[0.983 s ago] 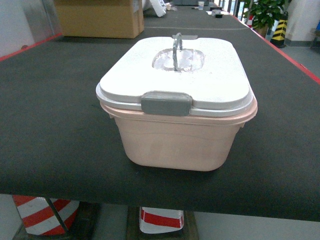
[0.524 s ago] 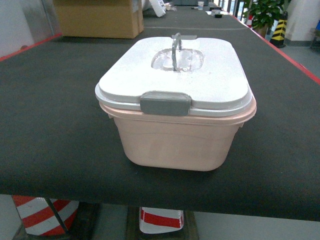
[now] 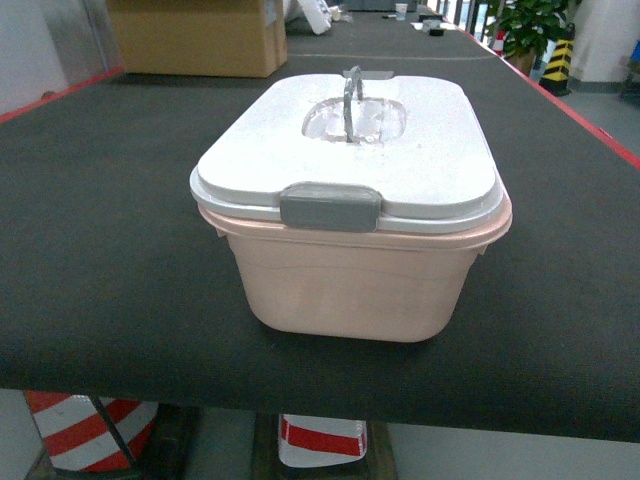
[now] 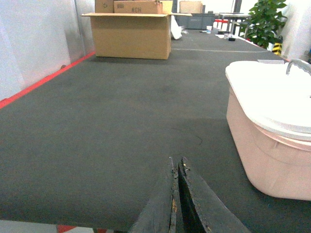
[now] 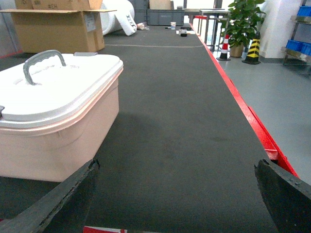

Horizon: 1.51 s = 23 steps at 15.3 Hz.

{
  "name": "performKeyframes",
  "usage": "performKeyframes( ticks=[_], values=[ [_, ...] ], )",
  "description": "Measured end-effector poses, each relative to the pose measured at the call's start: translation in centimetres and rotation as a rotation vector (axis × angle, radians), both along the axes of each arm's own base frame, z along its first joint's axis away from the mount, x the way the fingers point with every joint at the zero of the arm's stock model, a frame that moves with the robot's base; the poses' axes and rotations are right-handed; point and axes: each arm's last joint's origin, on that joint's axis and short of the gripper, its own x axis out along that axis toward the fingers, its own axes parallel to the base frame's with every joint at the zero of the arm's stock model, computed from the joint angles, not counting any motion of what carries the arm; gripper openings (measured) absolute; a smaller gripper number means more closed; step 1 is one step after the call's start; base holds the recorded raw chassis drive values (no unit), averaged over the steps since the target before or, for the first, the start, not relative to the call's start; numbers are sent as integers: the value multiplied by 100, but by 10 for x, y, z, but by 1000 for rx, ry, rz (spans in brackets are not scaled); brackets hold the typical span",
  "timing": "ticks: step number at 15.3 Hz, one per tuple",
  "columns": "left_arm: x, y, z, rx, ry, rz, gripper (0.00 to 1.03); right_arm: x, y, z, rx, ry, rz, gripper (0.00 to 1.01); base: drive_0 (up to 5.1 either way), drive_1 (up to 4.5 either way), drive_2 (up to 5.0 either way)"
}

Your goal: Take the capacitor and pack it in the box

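Observation:
The pale pink box (image 3: 350, 285) stands on the dark table near its front edge, with its white lid (image 3: 350, 150) on and a grey clip (image 3: 331, 206) at the front. Its grey handle (image 3: 352, 95) stands upright. The box also shows at the right of the left wrist view (image 4: 272, 145) and at the left of the right wrist view (image 5: 53, 141). My left gripper (image 4: 177, 162) is shut with nothing in it, well above the table to the box's left. My right gripper (image 5: 177, 167) is open and empty, to the box's right. No capacitor is in view. Neither gripper shows in the head view.
A brown cardboard carton (image 3: 200, 35) stands at the back left of the table (image 3: 110, 250). A red strip (image 5: 243, 104) edges the table on the right, with grey floor beyond. A potted plant (image 5: 240, 22) and striped cones stand far right.
Nothing has visibly changed apart from a very slight shift of the head view.

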Motion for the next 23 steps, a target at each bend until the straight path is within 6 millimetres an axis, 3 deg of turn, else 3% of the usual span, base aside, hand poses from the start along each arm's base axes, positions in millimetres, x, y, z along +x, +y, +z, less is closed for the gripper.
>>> performKeyframes(
  ticks=[13,15,19,23],
  values=[
    [-20,0,1,0,-3,0,2,0,0,0,0,0,0,98,0,0,0],
    [-30,0,-4,0,19,1,2,0,0,0,0,0,0,98,0,0,0],
    [-30,0,-3,0,13,-1,3,0,0,0,0,0,0,98,0,0,0],
    [-30,0,-3,0,13,-1,40,0,0,0,0,0,0,98,0,0,0]
  ],
)
